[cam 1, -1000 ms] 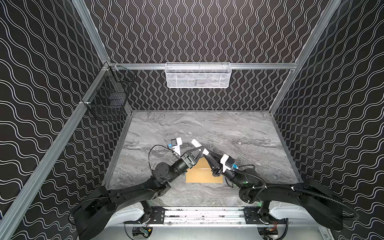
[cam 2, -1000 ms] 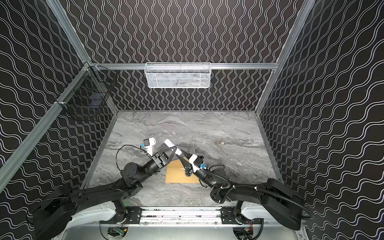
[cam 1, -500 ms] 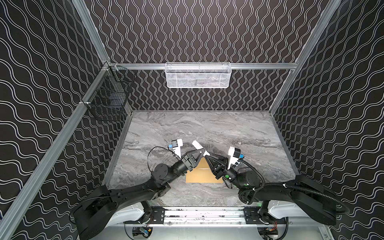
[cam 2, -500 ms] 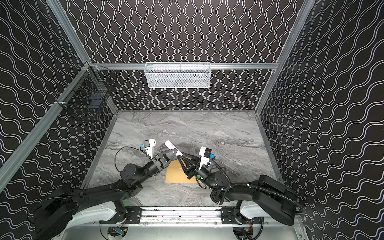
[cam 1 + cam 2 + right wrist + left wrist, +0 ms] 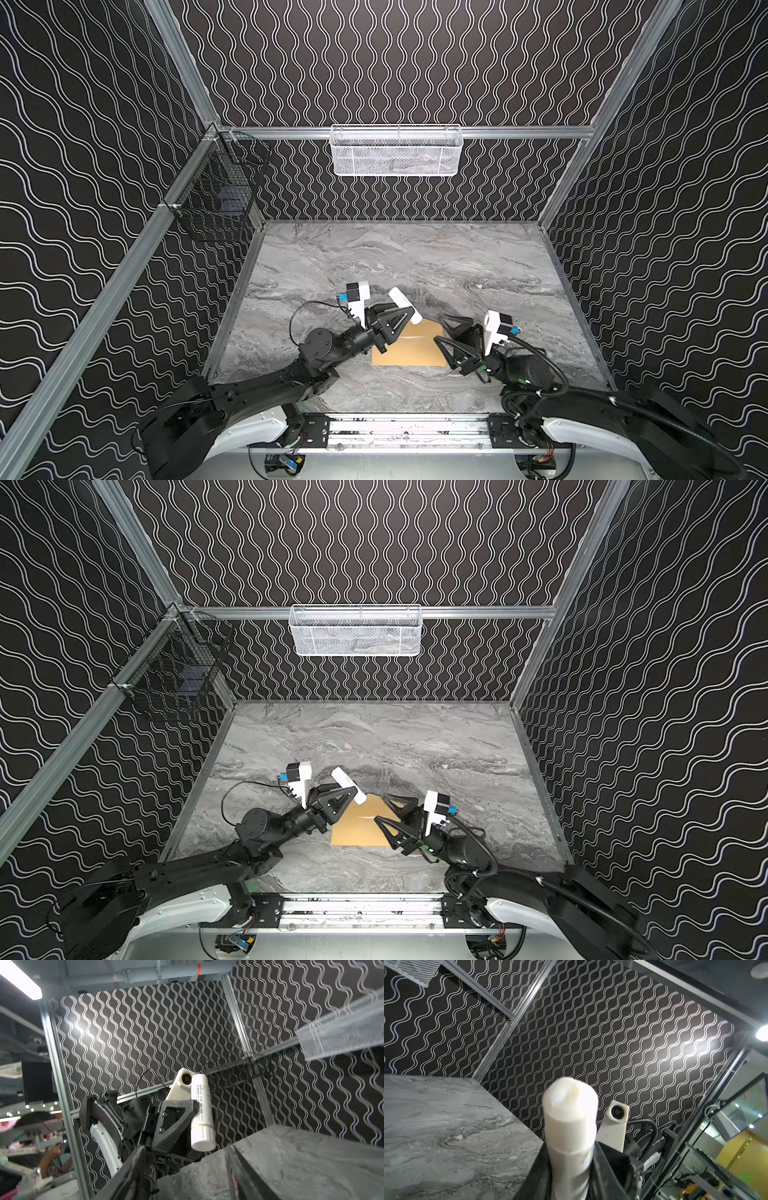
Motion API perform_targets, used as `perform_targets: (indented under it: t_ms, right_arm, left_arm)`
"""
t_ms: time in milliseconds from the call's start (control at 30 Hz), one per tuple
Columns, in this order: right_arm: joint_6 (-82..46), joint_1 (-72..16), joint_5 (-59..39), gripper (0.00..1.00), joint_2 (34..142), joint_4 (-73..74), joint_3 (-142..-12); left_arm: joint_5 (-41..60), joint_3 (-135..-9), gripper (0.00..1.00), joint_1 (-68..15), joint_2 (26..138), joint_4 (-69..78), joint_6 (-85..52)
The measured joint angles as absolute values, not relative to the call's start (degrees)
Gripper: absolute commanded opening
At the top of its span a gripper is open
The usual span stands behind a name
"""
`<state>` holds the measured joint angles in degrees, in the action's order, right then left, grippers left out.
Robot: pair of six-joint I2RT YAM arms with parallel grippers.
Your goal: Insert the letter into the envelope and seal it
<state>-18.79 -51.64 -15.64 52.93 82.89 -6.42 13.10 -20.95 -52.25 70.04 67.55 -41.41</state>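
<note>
Since the letter shows nowhere and the envelope point(image 5: 411, 351) lies flat at lower centre, I judge it loaded, with my right gripper point(image 5: 440, 329) spread empty over its right edge and my left gripper point(image 5: 402, 316) beyond clamping a white stick point(image 5: 400, 298), sealing seemingly unfinished.

A white mesh basket point(image 5: 397, 153) hangs on the aluminium rail point(image 5: 519, 132) across the back wall, and what lies inside it cannot be made out. To the left of that basket, at the corner where the side rail meets the back one, hangs a black wire basket point(image 5: 216, 199) with something dark in it. Below the white basket spreads the grey marbled tabletop point(image 5: 415, 257). Nearer the front, roughly under the white basket's middle, a white tube point(image 5: 405, 306) with fine print along its side sits tilted above the tabletop. Black wallpaper with white wavy lines point(image 5: 395, 62) covers the walls behind and to both sides of the basket.
</note>
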Motion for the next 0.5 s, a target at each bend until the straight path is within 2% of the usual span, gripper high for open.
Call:
perform_targets:
  t_ms: [133, 233, 500]
  right_arm:
    - [-8.01, -51.11, -20.29, 0.67, 42.37, 66.37, -10.2]
    - [-1.61, -51.0, -23.33, 0.67, 38.28, 56.31, -12.64]
    - [7.97, -51.05, -28.6, 0.67, 37.67, 38.61, -18.02]
  left_arm:
    - [17.1, -22.94, 0.0, -52.73, 68.36, 64.71, -33.76]
    - [19.35, -24.4, 0.0, -52.8, 66.76, 62.06, -28.34]
    - [23.16, -26.24, 0.0, -52.88, 65.63, 58.94, -22.15]
